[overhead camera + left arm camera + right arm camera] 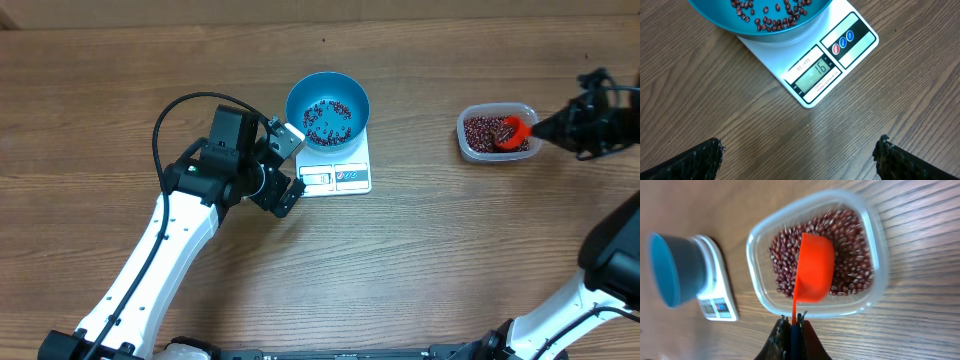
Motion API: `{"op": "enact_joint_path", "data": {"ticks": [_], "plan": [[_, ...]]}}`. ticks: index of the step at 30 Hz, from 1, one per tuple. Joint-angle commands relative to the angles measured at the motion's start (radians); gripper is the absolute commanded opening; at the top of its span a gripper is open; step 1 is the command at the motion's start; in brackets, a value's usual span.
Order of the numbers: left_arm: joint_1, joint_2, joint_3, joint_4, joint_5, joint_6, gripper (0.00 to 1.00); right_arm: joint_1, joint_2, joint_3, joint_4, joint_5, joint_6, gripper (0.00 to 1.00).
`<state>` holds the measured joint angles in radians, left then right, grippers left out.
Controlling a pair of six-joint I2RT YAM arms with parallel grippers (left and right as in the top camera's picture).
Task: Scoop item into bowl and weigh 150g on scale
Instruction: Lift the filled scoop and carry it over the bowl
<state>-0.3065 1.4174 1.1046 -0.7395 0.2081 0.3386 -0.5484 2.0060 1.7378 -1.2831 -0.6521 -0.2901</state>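
The blue bowl point(328, 100) stands on the white scale point(336, 178) with a thin layer of red-brown beans point(327, 122) in it. My left gripper point(292, 168) hovers open just left of the scale's display end, holding nothing. In the left wrist view the bowl point(765, 22) and the scale point(812, 70) lie ahead of the open left gripper point(801, 145). My right gripper point(793, 322) is shut on the handle of an orange scoop point(815, 267), whose cup lies in the beans point(852, 255) of a clear tub point(875, 235). Overhead, the scoop point(513, 132) sits in that tub point(463, 135).
The left arm's cable loops over the wood left of the scale. The bowl point(670, 270) and the scale point(715, 305) show far left in the right wrist view. Bare wooden table point(420, 250) lies between the scale and the tub.
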Motion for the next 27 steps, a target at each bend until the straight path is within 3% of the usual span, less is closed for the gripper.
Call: {"op": "enact_joint_path", "data": {"ticks": [1,10,20,27], "plan": [[0.005,-0.021,-0.003,0.002,0.001,-0.01,1.0,-0.074,0.005,-0.011,0.001,-0.171,-0.015,0.04],[0.005,-0.021,-0.003,0.002,0.001,-0.01,1.0,-0.108,0.005,-0.012,-0.026,-0.286,-0.039,0.04],[0.005,-0.021,-0.003,0.002,0.001,-0.01,1.0,-0.107,0.005,-0.016,-0.166,-0.439,-0.196,0.04],[0.005,-0.021,-0.003,0.002,0.001,-0.01,1.0,-0.105,0.005,-0.016,-0.201,-0.507,-0.217,0.04]]}}
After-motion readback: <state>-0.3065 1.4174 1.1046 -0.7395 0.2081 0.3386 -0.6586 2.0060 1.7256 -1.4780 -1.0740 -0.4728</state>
